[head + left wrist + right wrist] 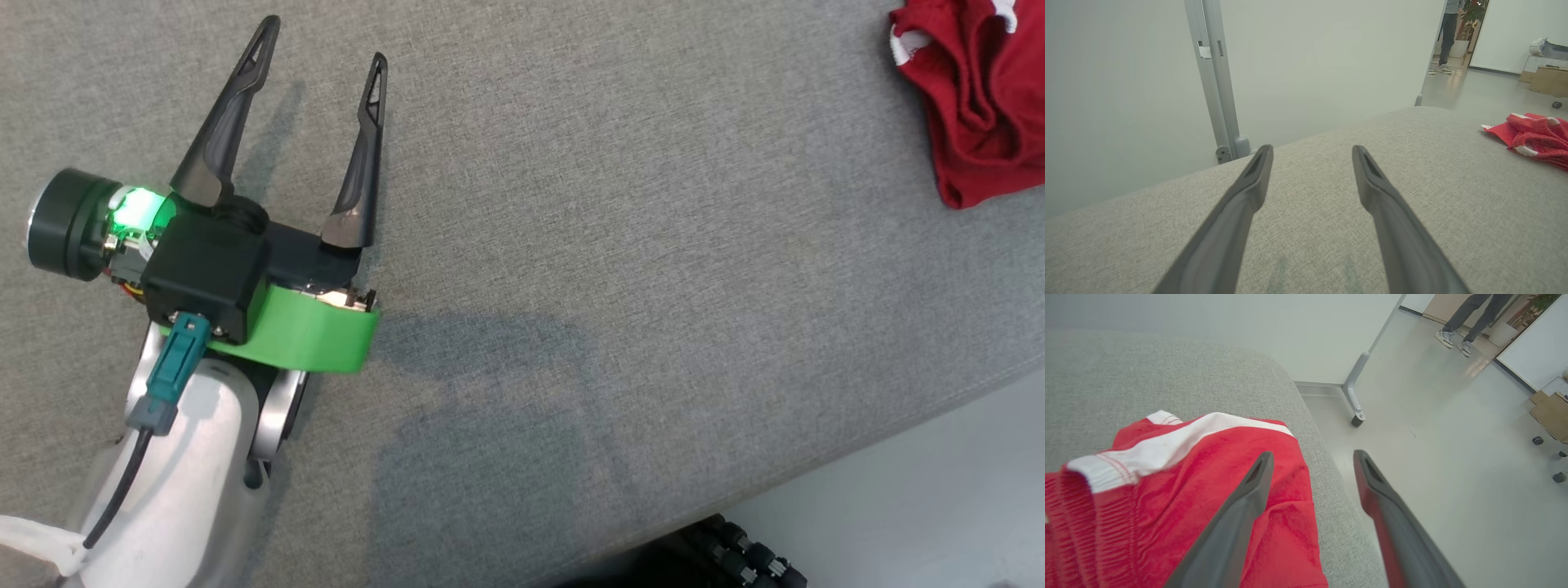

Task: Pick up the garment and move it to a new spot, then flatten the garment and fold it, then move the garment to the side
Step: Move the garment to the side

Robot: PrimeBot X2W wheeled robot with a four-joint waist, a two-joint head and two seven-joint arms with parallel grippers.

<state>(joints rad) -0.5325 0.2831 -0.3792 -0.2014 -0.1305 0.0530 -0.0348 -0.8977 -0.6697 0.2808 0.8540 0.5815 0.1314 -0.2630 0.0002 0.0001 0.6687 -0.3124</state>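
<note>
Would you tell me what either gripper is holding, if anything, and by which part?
Nothing: left gripper and right gripper are both open; the garment lies loose.

From the red garment (pixel 976 98) across to the left claw (pixel 325 39), the grey fabric tabletop (pixel 653 286) lies bare, a broad flat stretch a claw could sweep through freely. The right claw (pixel 1312 454) hangs, fingers spread, over the garment's outer edge, just beside which the tabletop's rounded rim drops to open floor (pixel 1433 477). Past the garment, a partition's wheeled foot (pixel 1354 404) stands near the tabletop's corner, and a pale wall panel (pixel 1323 61) rises close behind the far rim.
</note>
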